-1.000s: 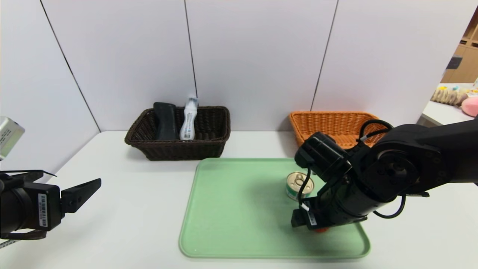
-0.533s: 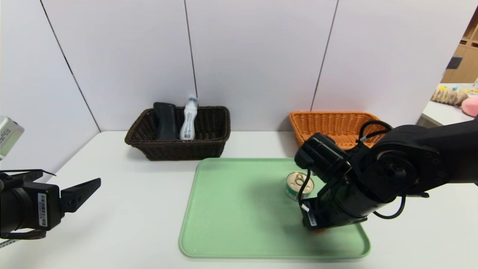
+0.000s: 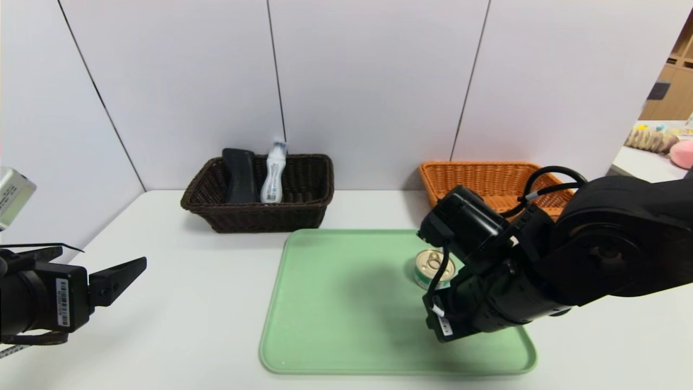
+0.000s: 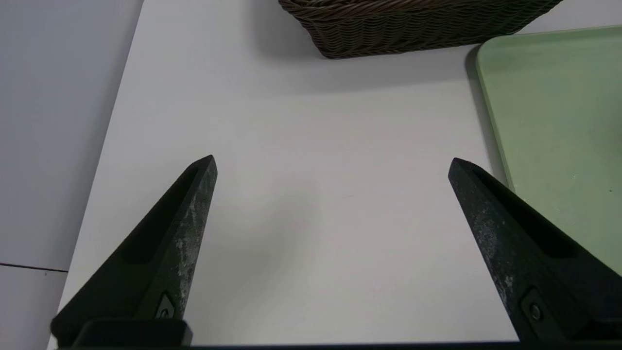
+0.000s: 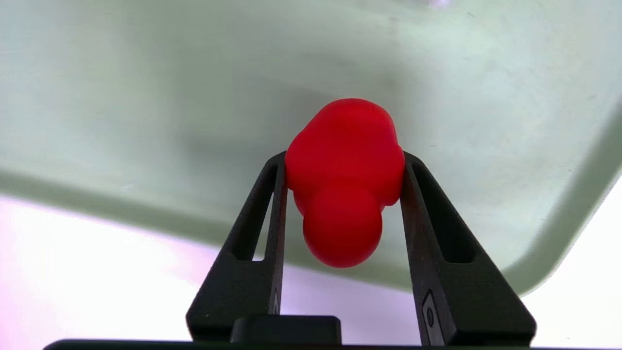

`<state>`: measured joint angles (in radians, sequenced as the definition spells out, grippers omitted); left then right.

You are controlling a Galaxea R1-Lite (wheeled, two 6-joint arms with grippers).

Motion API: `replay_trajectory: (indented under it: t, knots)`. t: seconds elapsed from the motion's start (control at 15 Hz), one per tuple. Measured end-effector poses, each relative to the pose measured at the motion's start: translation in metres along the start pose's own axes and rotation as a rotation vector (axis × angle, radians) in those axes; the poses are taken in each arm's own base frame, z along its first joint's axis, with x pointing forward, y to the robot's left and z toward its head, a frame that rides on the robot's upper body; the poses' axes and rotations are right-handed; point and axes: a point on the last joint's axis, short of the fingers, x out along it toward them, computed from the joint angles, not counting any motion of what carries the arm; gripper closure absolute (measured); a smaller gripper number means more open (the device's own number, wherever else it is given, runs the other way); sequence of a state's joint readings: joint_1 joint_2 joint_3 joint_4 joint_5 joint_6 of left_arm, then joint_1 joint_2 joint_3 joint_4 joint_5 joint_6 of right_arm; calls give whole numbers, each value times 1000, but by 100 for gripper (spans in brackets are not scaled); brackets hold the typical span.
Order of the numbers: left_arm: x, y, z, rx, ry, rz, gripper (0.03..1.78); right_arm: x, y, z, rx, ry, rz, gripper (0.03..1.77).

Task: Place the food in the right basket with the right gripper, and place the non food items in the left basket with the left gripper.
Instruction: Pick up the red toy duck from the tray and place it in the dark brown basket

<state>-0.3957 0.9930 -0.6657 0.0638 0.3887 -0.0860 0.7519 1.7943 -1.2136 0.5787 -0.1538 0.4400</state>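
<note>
White bench point(image 3: 206, 281), green tray point(image 3: 346, 325) on it as landmark. Right pincer point(image 5: 345, 170) angled down over tray's near right part, closed on red lumpy object point(image 5: 345, 180); arm reaches in from tray's right. Left pincer point(image 4: 333, 163) parked left of tray, wide open. Tin can point(image 3: 435, 268) on tray, far right part. Dark basket point(image 3: 265, 216) beyond tray's far left, holding black case point(image 3: 241, 176) and white bottle point(image 3: 273, 176); orange basket point(image 3: 487, 181) beyond far right. Versus one second ago: right pincer closed, arm shifted.
</note>
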Motion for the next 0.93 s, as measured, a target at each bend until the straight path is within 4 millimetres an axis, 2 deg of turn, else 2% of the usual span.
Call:
replay_trajectory:
  t: [0.2,0.47,0.73,0.93]
  knots:
    - [1,1,-1,-5,5,9,12,-25,9,13,9,-108,73,112]
    - [2,1,-3,-13,12,13,12,-52,19,46,56,-356,197,113]
    - [3,3,-3,-24,17,35,12,-59,31,86,112,-614,324,115]
    - [3,8,-4,-38,18,72,12,-49,39,118,149,-773,384,116]
